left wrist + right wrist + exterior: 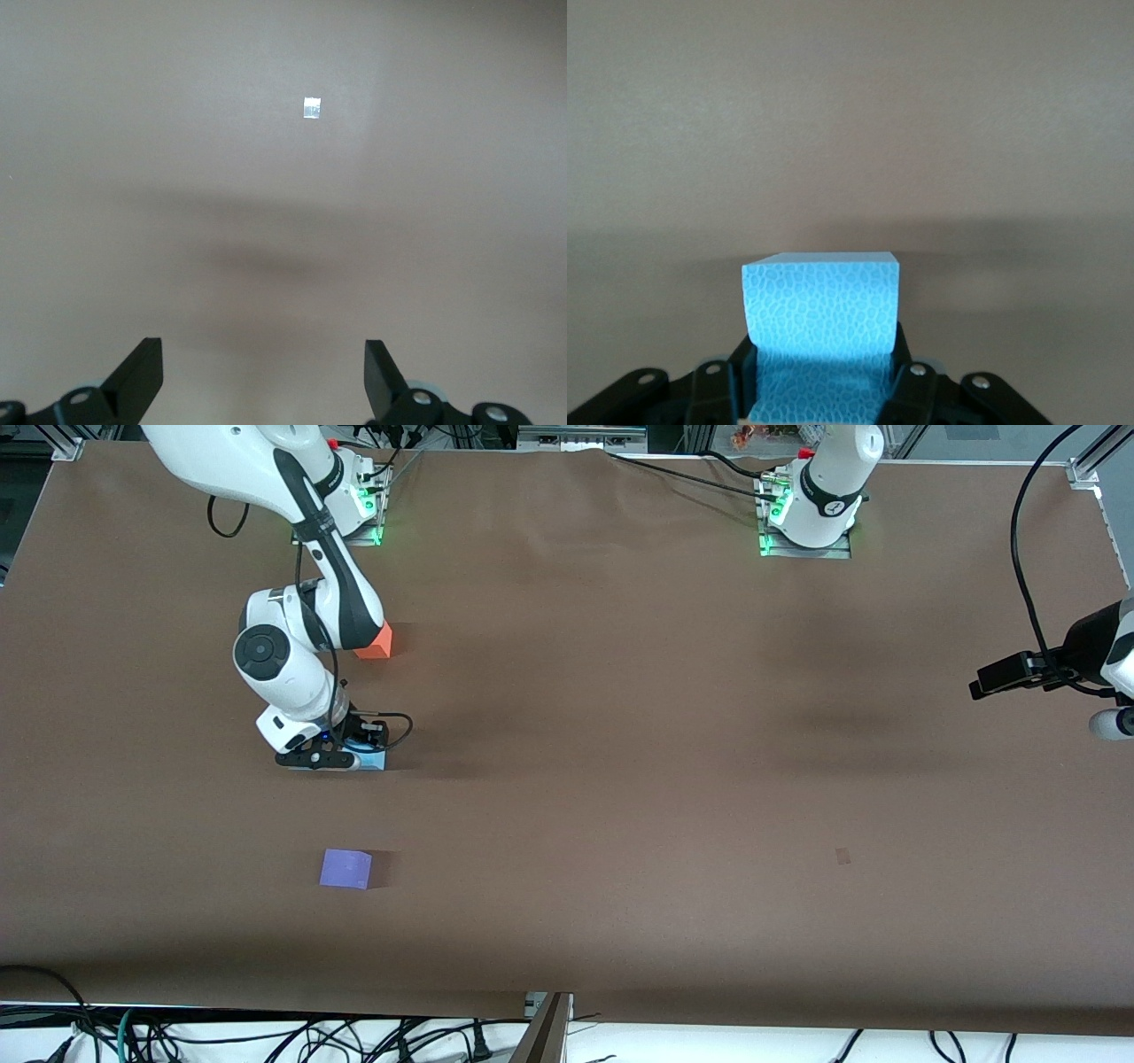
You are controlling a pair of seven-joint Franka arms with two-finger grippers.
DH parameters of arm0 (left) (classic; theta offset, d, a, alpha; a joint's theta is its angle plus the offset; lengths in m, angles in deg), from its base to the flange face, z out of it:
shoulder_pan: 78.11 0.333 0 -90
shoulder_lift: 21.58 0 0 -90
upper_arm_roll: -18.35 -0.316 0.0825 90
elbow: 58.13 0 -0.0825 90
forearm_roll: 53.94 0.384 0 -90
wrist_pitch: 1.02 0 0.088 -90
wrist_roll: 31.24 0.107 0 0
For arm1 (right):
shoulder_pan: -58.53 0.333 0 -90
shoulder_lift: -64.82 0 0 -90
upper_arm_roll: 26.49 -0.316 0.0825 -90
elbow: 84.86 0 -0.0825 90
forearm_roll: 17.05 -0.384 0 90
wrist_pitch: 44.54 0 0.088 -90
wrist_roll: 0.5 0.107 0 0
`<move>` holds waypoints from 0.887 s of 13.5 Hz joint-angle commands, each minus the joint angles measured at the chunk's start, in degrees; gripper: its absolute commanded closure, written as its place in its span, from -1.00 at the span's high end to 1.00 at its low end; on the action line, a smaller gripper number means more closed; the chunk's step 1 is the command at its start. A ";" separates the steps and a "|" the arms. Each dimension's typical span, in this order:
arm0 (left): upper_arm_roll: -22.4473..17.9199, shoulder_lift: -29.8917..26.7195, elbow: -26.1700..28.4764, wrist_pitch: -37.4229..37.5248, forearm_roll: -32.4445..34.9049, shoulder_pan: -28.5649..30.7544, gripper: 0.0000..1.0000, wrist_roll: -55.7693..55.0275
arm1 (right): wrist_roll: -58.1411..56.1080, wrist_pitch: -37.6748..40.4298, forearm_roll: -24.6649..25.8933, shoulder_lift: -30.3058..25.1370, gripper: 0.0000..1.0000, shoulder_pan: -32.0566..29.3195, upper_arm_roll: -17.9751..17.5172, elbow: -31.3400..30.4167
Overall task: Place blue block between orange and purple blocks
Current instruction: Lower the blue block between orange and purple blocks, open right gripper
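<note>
You're at the drop: right gripper (341,760) clamped on blue block (821,305), low btwn orange block (376,642) & purple block (345,868), so just release, lift straight; left gripper (263,381) waits, fingers spread, empty.

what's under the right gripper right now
A small light-blue matte cube sits between the right gripper's fingers, down at the brown table. In the front view the gripper covers most of the cube; whether it touches the table cannot be seen.
</note>
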 commanded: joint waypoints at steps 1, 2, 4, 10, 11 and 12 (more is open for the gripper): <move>0.15 0.98 -2.11 1.49 -0.02 0.18 1.00 1.08 | 0.39 -0.94 -1.14 -0.75 -0.78 -0.01 -0.05 -1.32; 0.15 0.98 -2.11 1.49 -0.02 0.27 1.00 1.08 | 0.39 -0.94 -1.14 -0.75 -0.66 -0.01 -0.05 -1.32; 0.15 0.98 -2.11 1.49 -0.02 0.27 1.00 1.08 | 0.31 -1.03 -1.06 -0.48 -0.24 -0.01 -0.05 -1.32; 0.15 0.98 -2.11 1.49 -0.02 0.27 1.00 1.08 | 0.22 -0.68 -1.14 -0.30 0.77 -0.01 0.04 -0.97; 0.15 0.98 -2.11 1.49 -0.02 0.27 1.00 1.08 | 0.04 -0.41 -1.06 -0.83 0.96 -0.01 0.04 -0.79; 0.15 0.98 -2.11 1.49 -0.02 0.27 1.00 1.08 | -0.04 0.72 -1.06 -1.79 0.97 0.08 0.04 -0.53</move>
